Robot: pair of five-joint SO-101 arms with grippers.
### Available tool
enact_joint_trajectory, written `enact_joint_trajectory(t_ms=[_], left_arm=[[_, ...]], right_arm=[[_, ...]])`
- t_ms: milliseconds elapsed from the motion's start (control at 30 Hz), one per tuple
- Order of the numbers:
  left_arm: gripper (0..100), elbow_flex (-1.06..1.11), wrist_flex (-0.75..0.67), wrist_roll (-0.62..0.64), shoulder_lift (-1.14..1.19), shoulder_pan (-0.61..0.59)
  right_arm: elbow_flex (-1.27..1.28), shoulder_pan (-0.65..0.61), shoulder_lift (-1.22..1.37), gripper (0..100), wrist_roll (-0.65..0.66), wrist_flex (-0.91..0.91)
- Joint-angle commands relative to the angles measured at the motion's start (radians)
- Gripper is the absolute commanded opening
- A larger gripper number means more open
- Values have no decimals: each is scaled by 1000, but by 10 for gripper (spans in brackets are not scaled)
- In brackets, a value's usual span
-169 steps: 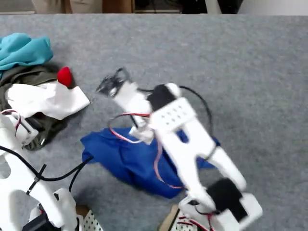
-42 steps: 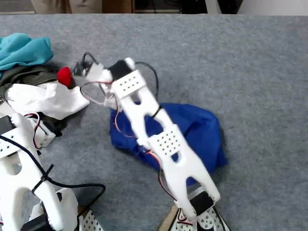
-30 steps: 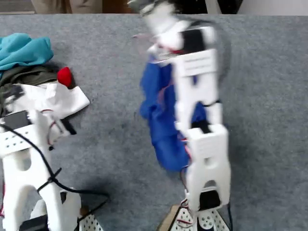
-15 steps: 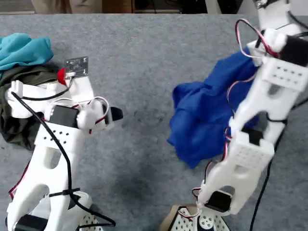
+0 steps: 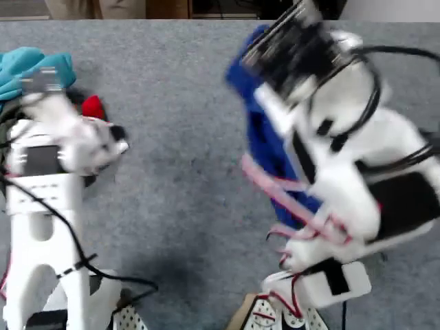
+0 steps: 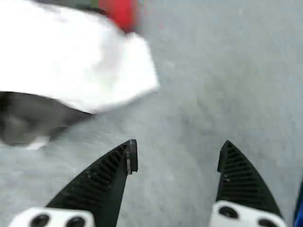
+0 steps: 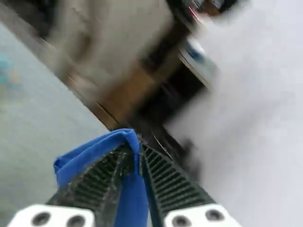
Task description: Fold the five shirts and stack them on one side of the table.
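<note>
Right gripper (image 7: 139,142) pinches a crumpled blue cloth shirt (image 5: 265,148) aloft.
Left gripper (image 6: 177,153) gapes wide above the grey felt table (image 5: 172,179), near a rumpled white cloth shirt (image 6: 71,61).

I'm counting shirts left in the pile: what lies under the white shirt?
A dark shirt pokes out from under the white shirt; a red bit shows at its edge. How far either runs beneath is covered.

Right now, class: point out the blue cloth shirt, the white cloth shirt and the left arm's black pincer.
blue cloth shirt (image 5: 262,141), high view, on its middle folds.
white cloth shirt (image 6: 71,61), left wrist view, on its flat middle.
left arm's black pincer (image 6: 179,147), left wrist view, midway between its open fingertips.
</note>
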Motion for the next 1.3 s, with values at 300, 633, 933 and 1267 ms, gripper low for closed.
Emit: enact_joint_trajectory(t_ms=[300, 633, 933, 1267], left_arm=[[275, -64, 6, 6, -24, -508], [275, -66, 44, -48, -24, -448], [275, -68, 71, -40, -24, -226], [275, 2, 25, -83, -15, 158]], right_arm=[[74, -460, -41, 2, -169, -336], [259, -177, -13, 2, -193, -324], [820, 243, -12, 2, -120, -367], [1535, 424, -4, 2, 25, -934]])
